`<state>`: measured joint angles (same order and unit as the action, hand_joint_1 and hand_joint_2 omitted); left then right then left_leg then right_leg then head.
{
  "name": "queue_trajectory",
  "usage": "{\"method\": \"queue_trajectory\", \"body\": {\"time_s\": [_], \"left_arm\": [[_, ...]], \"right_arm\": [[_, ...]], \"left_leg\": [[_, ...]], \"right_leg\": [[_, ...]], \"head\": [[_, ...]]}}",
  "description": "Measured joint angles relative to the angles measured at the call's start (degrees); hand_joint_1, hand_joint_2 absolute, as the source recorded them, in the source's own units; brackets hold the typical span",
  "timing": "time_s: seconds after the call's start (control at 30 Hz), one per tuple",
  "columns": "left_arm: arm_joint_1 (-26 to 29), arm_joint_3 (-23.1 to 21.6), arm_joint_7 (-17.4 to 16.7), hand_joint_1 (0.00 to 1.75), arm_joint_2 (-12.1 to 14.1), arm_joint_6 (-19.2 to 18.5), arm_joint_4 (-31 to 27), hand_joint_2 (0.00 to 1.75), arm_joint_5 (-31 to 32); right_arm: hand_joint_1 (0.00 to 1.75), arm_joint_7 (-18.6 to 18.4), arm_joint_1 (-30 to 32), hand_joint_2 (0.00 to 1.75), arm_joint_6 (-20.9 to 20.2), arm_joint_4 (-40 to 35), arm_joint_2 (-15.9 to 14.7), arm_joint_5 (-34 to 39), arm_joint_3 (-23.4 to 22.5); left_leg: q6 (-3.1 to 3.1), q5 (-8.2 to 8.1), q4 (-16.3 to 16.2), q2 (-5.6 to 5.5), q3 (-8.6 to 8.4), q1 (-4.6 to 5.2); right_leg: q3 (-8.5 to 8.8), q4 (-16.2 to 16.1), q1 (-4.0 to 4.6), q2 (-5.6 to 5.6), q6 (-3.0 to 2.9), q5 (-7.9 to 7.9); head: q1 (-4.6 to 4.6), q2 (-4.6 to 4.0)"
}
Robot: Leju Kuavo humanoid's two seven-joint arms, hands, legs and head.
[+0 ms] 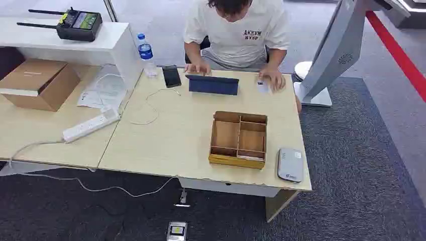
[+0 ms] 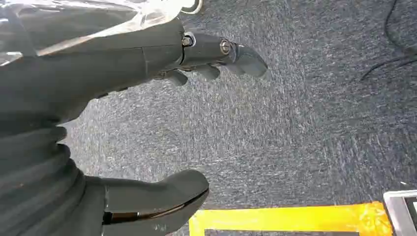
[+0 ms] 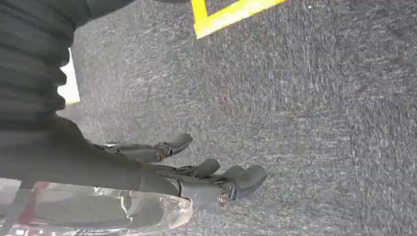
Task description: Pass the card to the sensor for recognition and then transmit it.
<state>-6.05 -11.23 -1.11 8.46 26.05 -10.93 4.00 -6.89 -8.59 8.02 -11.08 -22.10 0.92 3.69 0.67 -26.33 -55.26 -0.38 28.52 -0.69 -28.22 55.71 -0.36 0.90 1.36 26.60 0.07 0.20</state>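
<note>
A small white card lies at the far edge of the light wooden table, under the hand of a person seated behind it. A flat grey-white sensor unit rests at the table's near right corner. Beside it stands a wooden box with several compartments. My left hand hangs over grey carpet, fingers straight and thumb apart, holding nothing. My right hand also hangs above the carpet, its fingers spread and empty.
A blue tablet, a black phone and a water bottle sit at the table's far side. A power strip and cardboard box lie to the left. A white kiosk stand rises at the right. Yellow floor tape runs near my feet.
</note>
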Motion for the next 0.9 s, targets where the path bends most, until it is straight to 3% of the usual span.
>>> {"method": "queue_trajectory", "body": {"time_s": [0.17,0.27,0.4,0.63,0.77,0.9], "left_arm": [[0.0,0.0,-0.22,0.0,0.0,-0.18,0.0,1.75,0.13],[0.0,0.0,-0.65,0.0,0.0,-0.18,0.0,1.75,-0.02],[-0.05,0.0,-0.81,0.0,0.0,-0.17,0.0,1.75,-0.02],[-0.11,0.0,0.0,0.0,0.02,0.0,0.0,1.75,-0.02],[-0.21,0.0,0.52,0.0,0.02,0.02,0.02,1.75,-0.02],[-0.22,0.0,0.66,0.0,0.02,0.0,0.04,1.75,-0.02]], "right_arm": [[0.0,0.55,0.02,1.75,0.85,0.0,0.48,1.31,-0.02],[0.0,3.08,-0.19,1.75,3.86,0.0,0.59,5.06,-0.68],[0.0,8.45,-1.9,1.75,8.37,-0.04,0.48,11.12,-3.41],[0.0,23.68,-8.9,1.75,10.75,-2.12,-0.66,19.56,-10.87],[0.0,27.97,-13.45,1.75,11.3,-4.39,-1.68,19.93,-14.05],[0.0,31.54,-16.43,1.75,9.11,-8.42,-1.95,20.17,-16.68]], "left_leg": [[0.0,0.0,0.0,0.0,0.01,0.0],[0.0,0.0,0.0,0.0,0.02,0.01],[-0.01,0.01,0.0,0.01,0.01,0.01],[-0.07,0.15,0.0,0.05,0.07,0.04],[-0.14,0.26,-0.01,-0.04,0.14,0.05],[-0.13,0.31,-0.01,-0.03,0.22,0.08]], "right_leg": [[0.0,0.0,0.0,0.0,0.0,0.0],[0.02,0.0,-0.01,0.0,0.0,0.0],[0.02,0.0,-0.01,0.0,0.0,-0.02],[-0.07,0.02,-0.04,0.01,0.04,-0.17],[-0.07,0.02,-0.04,-0.01,0.09,-0.21],[-0.14,0.05,-0.07,-0.01,0.1,-0.29]], "head": [[0.0,0.0],[0.0,0.0],[0.0,0.0],[0.0,0.0],[0.0,0.0],[0.0,0.0]]}}
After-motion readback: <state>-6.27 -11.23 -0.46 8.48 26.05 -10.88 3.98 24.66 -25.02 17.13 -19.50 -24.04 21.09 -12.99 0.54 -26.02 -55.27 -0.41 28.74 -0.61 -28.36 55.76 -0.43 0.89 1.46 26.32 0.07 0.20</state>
